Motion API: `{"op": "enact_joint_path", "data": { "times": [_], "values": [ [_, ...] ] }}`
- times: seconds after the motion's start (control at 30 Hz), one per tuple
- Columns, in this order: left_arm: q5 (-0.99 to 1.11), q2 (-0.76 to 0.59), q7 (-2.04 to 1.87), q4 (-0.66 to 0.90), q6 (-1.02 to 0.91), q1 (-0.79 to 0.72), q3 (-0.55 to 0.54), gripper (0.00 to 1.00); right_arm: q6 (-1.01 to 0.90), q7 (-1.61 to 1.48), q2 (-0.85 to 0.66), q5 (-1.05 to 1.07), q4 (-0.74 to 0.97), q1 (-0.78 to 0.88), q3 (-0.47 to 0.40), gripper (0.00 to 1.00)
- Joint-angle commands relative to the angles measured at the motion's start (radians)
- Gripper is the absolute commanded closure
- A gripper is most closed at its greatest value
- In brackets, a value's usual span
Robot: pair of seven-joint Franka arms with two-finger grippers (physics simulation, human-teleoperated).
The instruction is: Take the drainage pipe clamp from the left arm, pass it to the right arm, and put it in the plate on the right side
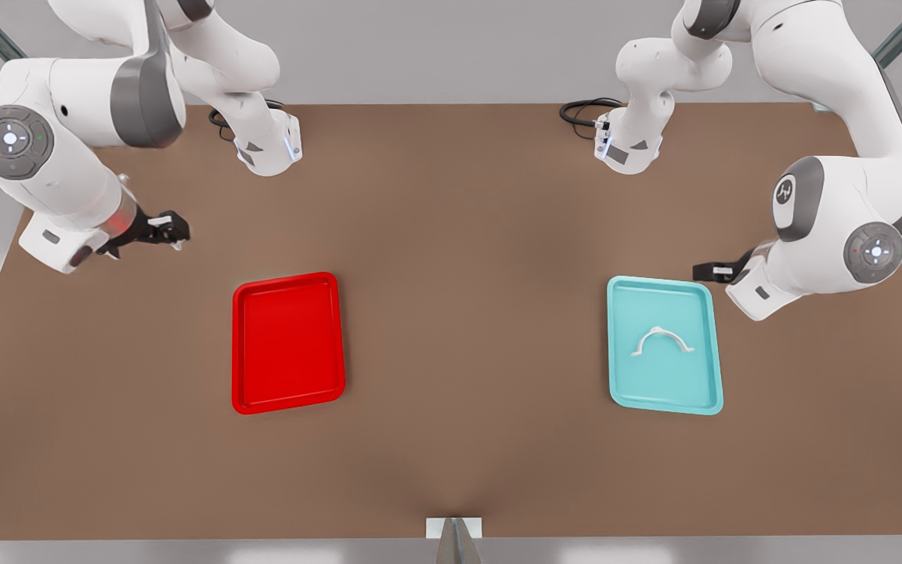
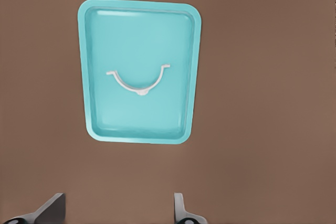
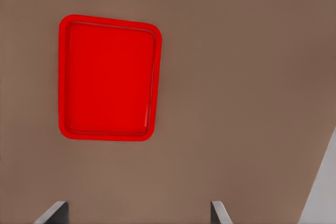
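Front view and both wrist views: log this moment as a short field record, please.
clamp: drainage pipe clamp lying in the teal tray
plate: red plate holds nothing
left gripper: open, above the table short of the teal tray
right gripper: open, above the table short of the plate
stage: clamp not yet picked up

White drainage pipe clamp (image 1: pixel 662 341), teal tray (image 1: pixel 623 376), red plate (image 1: pixel 288 392), brown table (image 1: pixel 451 329).
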Motion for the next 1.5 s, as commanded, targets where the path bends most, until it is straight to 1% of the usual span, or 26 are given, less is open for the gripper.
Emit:
{"op": "enact_joint_path", "data": {
  "times": [0.0,0.07,0.1,0.13,0.17,0.2,0.23,0.27,0.3,0.33,0.4,0.47,0.53,0.57,0.7,0.97,1.03,1.07,1.1,1.13,1.17,1.2,1.27,1.43,1.47],
  "values": [
    [0.001,-0.001,0.115,0.0,0.037,0.001,0.0,0.0,0.055,-0.036,-0.016,0.017,-0.013,-0.003,0.0,0.0],
    [0.0,0.0,0.069,-0.014,0.04,0.001,0.021,0.0,0.055,-0.036,-0.017,0.023,-0.014,-0.005,-0.002,0.0],
    [-0.002,0.028,-0.042,-0.055,0.101,0.001,0.055,0.0,0.055,-0.036,-0.017,0.023,-0.016,-0.005,-0.002,0.0],
    [-0.004,0.046,-0.077,-0.147,0.265,0.003,0.109,0.0,0.055,-0.036,-0.017,0.023,-0.016,-0.012,-0.002,0.0],
    [-0.01,0.059,-0.146,-0.271,0.466,0.003,0.149,0.0,0.055,-0.036,-0.014,0.024,-0.016,-0.018,-0.002,0.0],
    [-0.01,0.077,-0.264,-0.327,0.573,0.004,0.152,0.0,0.055,-0.036,-0.013,0.032,-0.017,-0.018,-0.002,0.0],
    [-0.02,0.106,-0.402,-0.402,0.733,0.006,0.152,0.0,0.052,-0.036,-0.013,0.033,-0.019,-0.018,-0.002,0.0],
    [-0.062,0.118,-0.412,-0.456,0.843,0.007,0.152,0.0,0.05,-0.036,-0.013,0.035,-0.019,-0.018,-0.002,0.0],
    [-0.096,0.131,-0.413,-0.514,0.948,0.013,0.152,0.0,0.05,-0.036,-0.013,0.035,-0.02,-0.018,-0.002,0.0],
    [-0.097,0.132,-0.441,-0.555,1.008,0.012,0.152,0.0,0.049,-0.036,-0.013,0.035,-0.02,-0.018,-0.002,0.0],
    [-0.097,0.16,-0.513,-0.603,1.075,0.006,0.15,0.0,0.046,-0.036,-0.013,0.035,-0.02,-0.018,-0.002,0.0],
    [-0.097,0.183,-0.645,-0.627,1.083,0.001,0.15,0.0,0.043,-0.048,-0.013,0.035,-0.02,-0.018,0.0,0.0],
    [-0.089,0.2,-0.686,-0.667,1.14,-0.011,0.15,0.0,0.043,-0.05,-0.013,0.032,-0.026,-0.017,0.0,0.0],
    [-0.088,0.207,-0.724,-0.667,1.167,-0.013,0.15,0.0,0.043,-0.051,-0.012,0.02,-0.026,-0.017,0.0,0.0],
    [-0.082,0.227,-0.875,-0.629,1.167,-0.026,0.15,0.0,0.05,-0.051,-0.004,0.007,-0.023,-0.006,0.004,0.0],
    [-0.077,0.25,-0.924,-0.63,1.166,-0.028,0.146,0.0,0.039,-0.051,0.002,0.009,-0.025,-0.006,0.004,0.0],
    [-0.024,0.275,-0.895,-0.63,1.164,-0.028,0.137,0.0,0.039,-0.053,0.003,0.009,-0.025,-0.006,0.004,0.0],
    [-0.022,0.275,-0.893,-0.63,1.16,-0.028,0.135,0.03,0.039,-0.051,0.003,0.009,-0.026,-0.006,0.003,0.0],
    [-0.022,0.275,-0.893,-0.63,1.153,-0.028,0.135,0.15,0.038,-0.053,0.003,0.009,-0.026,-0.006,0.004,0.0],
    [-0.022,0.273,-0.893,-0.63,1.153,-0.028,0.135,0.24,0.039,-0.053,0.003,0.009,-0.025,-0.006,0.004,0.0],
    [-0.022,0.267,-0.887,-0.63,1.137,-0.025,0.135,0.29,0.039,-0.053,0.005,0.009,-0.025,-0.006,0.004,0.0],
    [-0.022,0.254,-0.881,-0.63,1.115,-0.025,0.135,0.29,0.041,-0.053,0.005,0.009,-0.025,-0.009,0.004,0.0],
    [-0.022,0.252,-0.879,-0.63,1.112,-0.025,0.135,0.38,0.038,-0.054,0.008,0.009,-0.026,-0.008,0.004,0.0],
    [-0.034,0.266,-0.869,-0.632,1.12,-0.023,0.132,0.38,0.03,-0.056,0.011,0.009,-0.026,-0.006,0.004,0.0],
    [-0.037,0.266,-0.87,-0.632,1.12,-0.023,0.132,0.43,0.027,-0.056,0.011,0.01,-0.026,-0.006,0.004,0.0]
  ]
}}
